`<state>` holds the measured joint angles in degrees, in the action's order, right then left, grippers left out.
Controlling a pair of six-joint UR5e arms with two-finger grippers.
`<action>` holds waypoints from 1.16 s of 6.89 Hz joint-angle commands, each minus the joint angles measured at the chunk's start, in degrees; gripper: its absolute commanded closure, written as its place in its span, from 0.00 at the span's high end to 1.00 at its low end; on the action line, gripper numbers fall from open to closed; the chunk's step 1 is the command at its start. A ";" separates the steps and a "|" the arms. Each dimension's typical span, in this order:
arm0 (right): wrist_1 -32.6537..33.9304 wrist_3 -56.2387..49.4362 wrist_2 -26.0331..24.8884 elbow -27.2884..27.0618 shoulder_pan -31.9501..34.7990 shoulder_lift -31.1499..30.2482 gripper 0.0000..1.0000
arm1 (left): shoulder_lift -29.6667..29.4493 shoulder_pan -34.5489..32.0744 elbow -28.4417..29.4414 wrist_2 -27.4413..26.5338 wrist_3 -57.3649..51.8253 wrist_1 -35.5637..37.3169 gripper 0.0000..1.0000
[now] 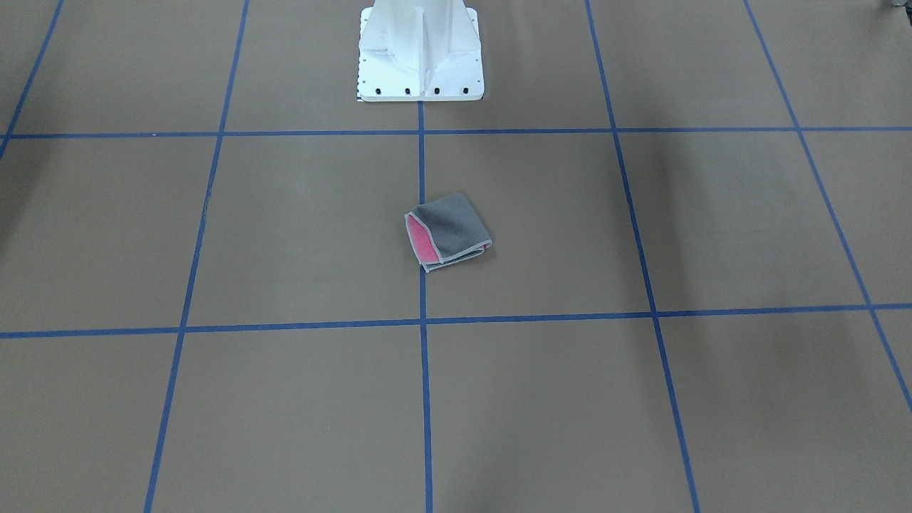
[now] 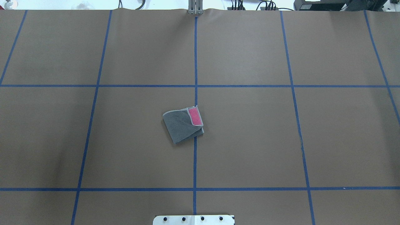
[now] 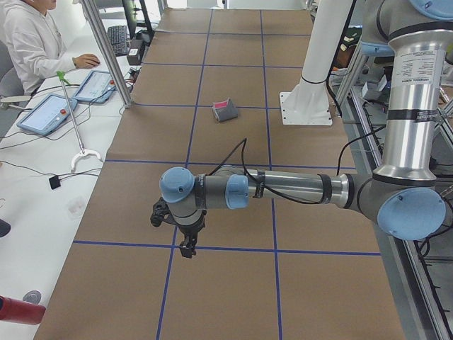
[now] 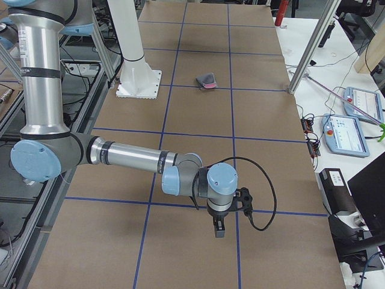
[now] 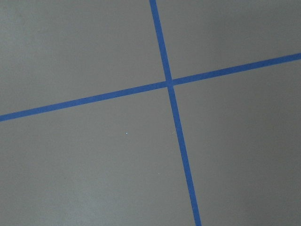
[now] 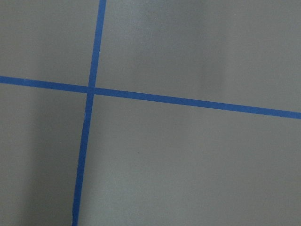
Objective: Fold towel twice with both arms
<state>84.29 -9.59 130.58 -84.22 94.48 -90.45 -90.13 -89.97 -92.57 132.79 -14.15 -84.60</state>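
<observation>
The towel (image 1: 456, 228) lies folded into a small packet near the table's middle, grey face up with a pink strip showing at one edge. It also shows in the overhead view (image 2: 181, 125) and both side views (image 3: 226, 111) (image 4: 207, 80). Both arms are far from it, out toward the table's ends. My left gripper (image 3: 187, 248) points down above the table in the exterior left view only. My right gripper (image 4: 218, 229) points down in the exterior right view only. I cannot tell whether either is open or shut. Nothing visible hangs from them. The wrist views show only brown table and blue tape.
The white bolted pedestal base (image 1: 420, 57) stands at the robot's side of the table (image 2: 193, 219). Blue tape lines (image 2: 195, 62) grid the brown table. A seated operator (image 3: 28, 42), tablets (image 3: 46, 113) and a metal post (image 3: 106, 49) are beside the table's far long edge.
</observation>
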 commanded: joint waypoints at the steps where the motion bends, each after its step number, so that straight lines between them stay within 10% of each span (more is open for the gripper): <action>1: -0.96 0.10 0.20 -0.33 0.00 -0.17 1.00 | 0.66 0.05 0.80 0.01 -0.18 -1.44 1.00; 8: -1.23 0.27 -0.86 -1.55 0.00 -1.05 1.00 | 0.66 0.06 0.11 -0.52 -0.36 -1.36 1.00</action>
<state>82.96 -9.53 129.57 -84.58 94.48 -91.80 -89.49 -89.91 -92.46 132.29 -14.60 -85.96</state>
